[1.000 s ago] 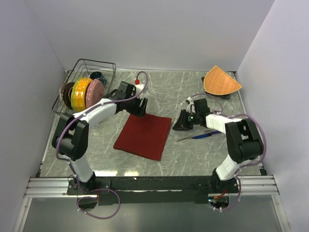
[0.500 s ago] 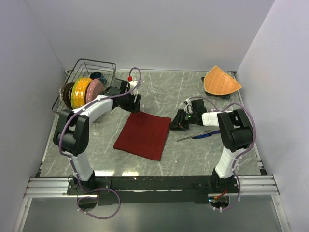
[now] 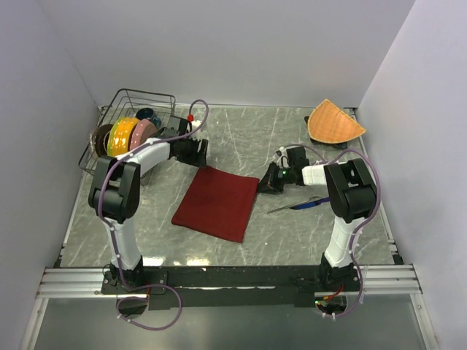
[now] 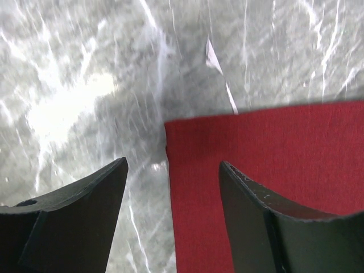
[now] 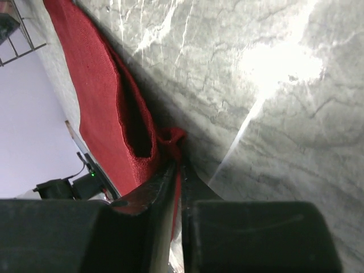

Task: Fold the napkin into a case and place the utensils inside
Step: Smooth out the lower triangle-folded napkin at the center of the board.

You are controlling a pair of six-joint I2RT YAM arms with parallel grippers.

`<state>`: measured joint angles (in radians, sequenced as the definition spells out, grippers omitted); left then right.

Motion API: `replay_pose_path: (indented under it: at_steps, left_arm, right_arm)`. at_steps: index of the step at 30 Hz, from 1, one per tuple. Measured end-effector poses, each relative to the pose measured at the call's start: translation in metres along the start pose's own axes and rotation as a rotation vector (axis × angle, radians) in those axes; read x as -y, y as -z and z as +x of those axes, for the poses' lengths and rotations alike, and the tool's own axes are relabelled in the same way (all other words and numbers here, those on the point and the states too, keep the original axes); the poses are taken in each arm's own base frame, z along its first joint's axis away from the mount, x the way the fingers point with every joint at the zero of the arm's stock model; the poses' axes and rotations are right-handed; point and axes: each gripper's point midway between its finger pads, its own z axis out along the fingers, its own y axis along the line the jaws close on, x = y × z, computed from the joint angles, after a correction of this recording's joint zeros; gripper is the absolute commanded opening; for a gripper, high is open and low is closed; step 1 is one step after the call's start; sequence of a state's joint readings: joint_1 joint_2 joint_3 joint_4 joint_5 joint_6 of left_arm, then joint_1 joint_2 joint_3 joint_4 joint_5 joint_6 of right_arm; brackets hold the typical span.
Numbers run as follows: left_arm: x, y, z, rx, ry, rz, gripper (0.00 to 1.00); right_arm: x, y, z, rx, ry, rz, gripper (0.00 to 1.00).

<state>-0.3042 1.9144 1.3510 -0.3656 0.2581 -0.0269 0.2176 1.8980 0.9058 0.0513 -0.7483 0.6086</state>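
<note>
The napkin [image 3: 217, 203] lies flat on the grey marbled surface [image 3: 292, 237] at the centre of the top view, a tilted rectangle with one corner pointing toward the upper middle of the frame. The right pincer [image 3: 268, 184] sits low at the napkin's right-hand corner, and the right wrist view shows its fingers [image 5: 142, 210] pressed together on a small bunched tip of the red cloth. In that view the napkin [image 5: 94, 96] runs off toward the upper left, and its upper layer is lifted a little from the lower one, so that a dark slit gapes between them. The left pincer [image 3: 195, 151] hovers just above the napkin's upper corner in the top view, near the rack [image 3: 142, 95]. In the left wrist view its two dark fingers [image 4: 85, 199] stand spread, holding nothing; the napkin's corner and left edge [image 4: 273, 170] lie between them, with bare surface to the left. The knife [image 3: 306, 203] and fork [image 3: 279, 209] lie together on the surface just right of the napkin and below the right pincer in the frame, apart from the cloth. The rack at the upper left holds upright plates [image 3: 124, 140]. An orange mat [image 3: 334, 122] sits at the upper right.
</note>
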Motion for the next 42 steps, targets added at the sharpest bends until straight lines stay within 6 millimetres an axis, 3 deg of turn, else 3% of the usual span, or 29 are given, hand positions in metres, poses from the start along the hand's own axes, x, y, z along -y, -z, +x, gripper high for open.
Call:
replay_pose_path:
  at_steps: [3,11,14,22,26,28,42]
  left_arm:
    - [-0.003,-0.007,-0.005,0.001,0.001,0.002,0.68]
    - [-0.007,-0.023,0.007,-0.043,0.012,0.020,0.61]
    - [-0.007,-0.028,0.013,-0.061,0.017,0.027,0.55]
    - [0.002,-0.027,0.014,-0.065,0.025,0.077,0.28]
    - [0.003,-0.028,0.019,-0.077,0.031,0.086,0.07]
    - [0.003,-0.028,0.020,-0.079,0.038,0.085,0.01]
    - [-0.003,-0.029,0.019,-0.049,0.054,0.065,0.01]
  right_arm:
    - [0.000,-0.001,-0.002,-0.004,-0.003,-0.001,0.00]
    - [0.000,-0.002,-0.003,-0.008,-0.006,0.000,0.00]
    - [0.000,-0.002,-0.003,-0.009,-0.008,0.002,0.00]
    - [0.000,-0.002,-0.003,-0.008,-0.009,0.004,0.00]
    - [0.001,-0.002,-0.003,-0.008,-0.009,0.005,0.00]
    - [0.001,-0.002,-0.003,-0.008,-0.009,0.006,0.00]
    - [0.001,-0.003,-0.004,-0.004,-0.010,0.010,0.00]
